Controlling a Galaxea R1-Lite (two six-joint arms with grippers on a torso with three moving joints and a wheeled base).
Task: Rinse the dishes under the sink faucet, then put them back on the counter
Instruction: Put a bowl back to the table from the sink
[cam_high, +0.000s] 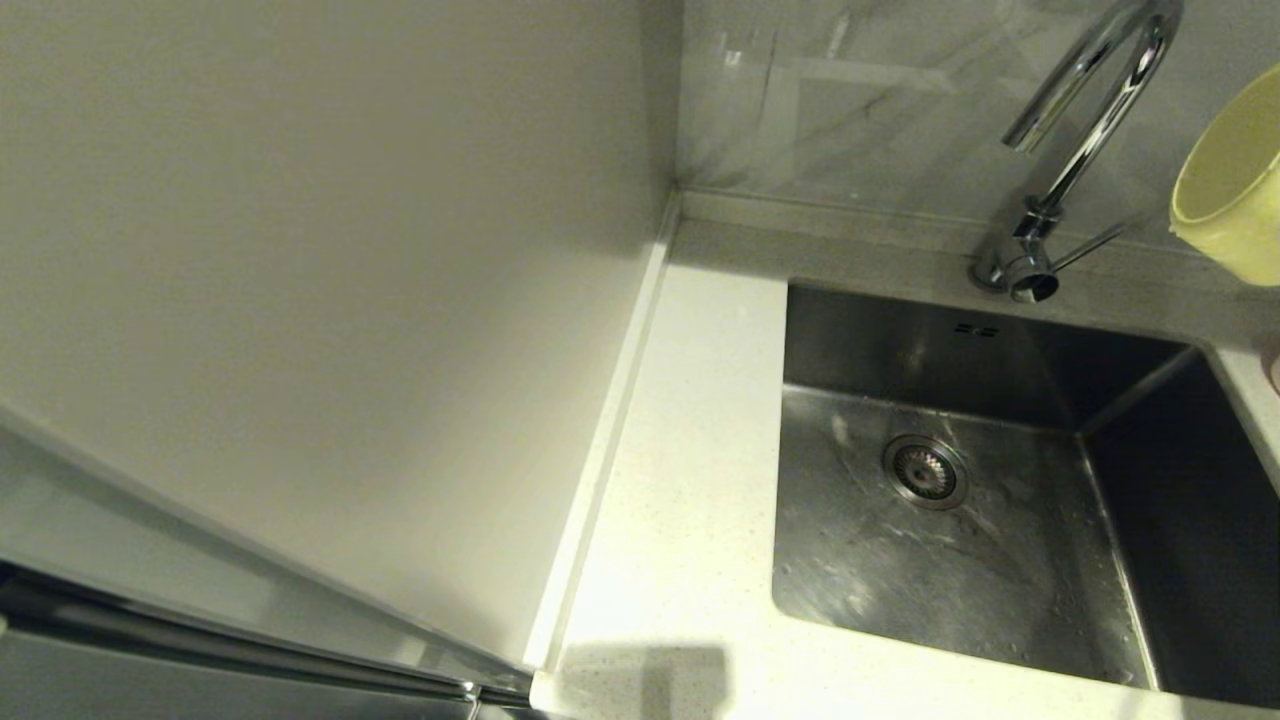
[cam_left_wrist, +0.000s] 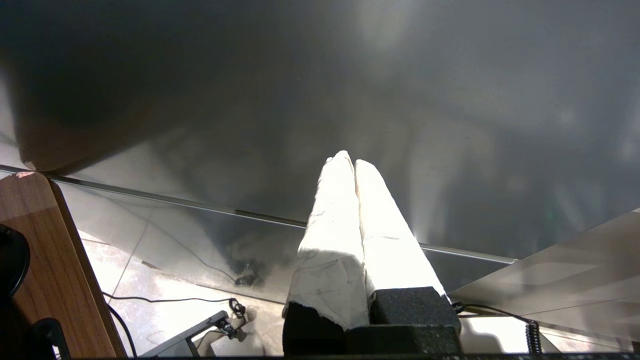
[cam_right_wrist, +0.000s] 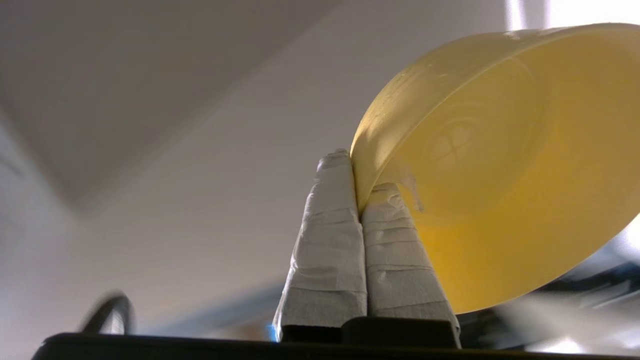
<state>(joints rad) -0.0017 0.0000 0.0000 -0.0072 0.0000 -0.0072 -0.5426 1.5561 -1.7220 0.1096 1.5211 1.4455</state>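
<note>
A yellow-green bowl (cam_high: 1232, 195) hangs in the air at the right edge of the head view, to the right of the chrome sink faucet (cam_high: 1085, 130). My right gripper (cam_right_wrist: 356, 172) is shut on its rim, one finger outside and one inside the yellow-green bowl (cam_right_wrist: 500, 170), which is tilted on its side. The steel sink (cam_high: 860, 570) with its round drain strainer (cam_high: 925, 470) lies below, set in the speckled counter (cam_high: 690, 480). A sliver of a pink dish (cam_high: 1273, 365) shows at the right edge. My left gripper (cam_left_wrist: 349, 162) is shut on nothing, down by a cabinet front.
A tall pale panel (cam_high: 320, 300) walls off the counter's left side. Marbled backsplash (cam_high: 850, 90) rises behind the faucet, whose thin lever (cam_high: 1090, 245) sticks out to the right. In the left wrist view a wooden board (cam_left_wrist: 45, 260) and floor cables (cam_left_wrist: 170, 300) lie below.
</note>
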